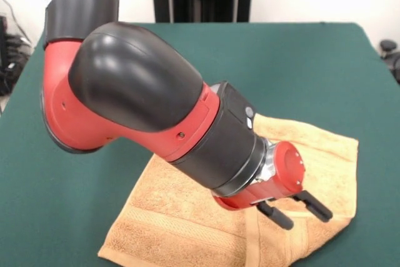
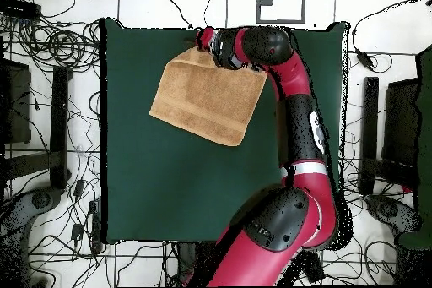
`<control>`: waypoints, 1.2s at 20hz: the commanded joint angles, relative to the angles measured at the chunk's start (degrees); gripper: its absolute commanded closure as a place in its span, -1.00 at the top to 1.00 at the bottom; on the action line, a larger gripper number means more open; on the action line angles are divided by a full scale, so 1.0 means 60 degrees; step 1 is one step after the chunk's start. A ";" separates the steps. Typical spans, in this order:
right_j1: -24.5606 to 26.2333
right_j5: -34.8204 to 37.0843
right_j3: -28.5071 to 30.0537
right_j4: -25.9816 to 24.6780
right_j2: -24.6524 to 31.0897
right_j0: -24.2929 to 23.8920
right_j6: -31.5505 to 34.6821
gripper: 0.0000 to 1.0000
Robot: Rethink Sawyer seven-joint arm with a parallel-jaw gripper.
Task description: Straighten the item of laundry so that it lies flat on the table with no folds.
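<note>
A: Where does the towel (image 1: 206,217) lie?

B: On the table (image 1: 312,60), skewed. From overhead it sits toward eleven o'clock of the table's middle, near the far edge from the robot's base. It looks doubled over: in the front view a band border runs across the lower layer at about seven o'clock of the gripper (image 1: 295,209), and a seam or fold edge runs down below the gripper.

A: And the gripper?

B: Its two black fingers (image 1: 275,215) stand spread, with nothing between them. They hover over the towel, toward the corner at four o'clock in the front view. The tips do not touch the cloth.

A: So the step is the grasp?

B: I judge so. To do it well, the fingers should take only the upper layer at its free edge or corner, not both layers together. Which edge is free is hard to read here; the arm (image 1: 137,98) hides much of the towel.

A: Then?

B: Lift low, draw the layer away from the fold, across open table. The towel is near the table's edge, so pulling inward is safer.
</note>
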 commanded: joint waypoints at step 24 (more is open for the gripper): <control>-0.1207 0.0500 0.2079 0.0242 -0.2410 0.0166 0.1681 1.00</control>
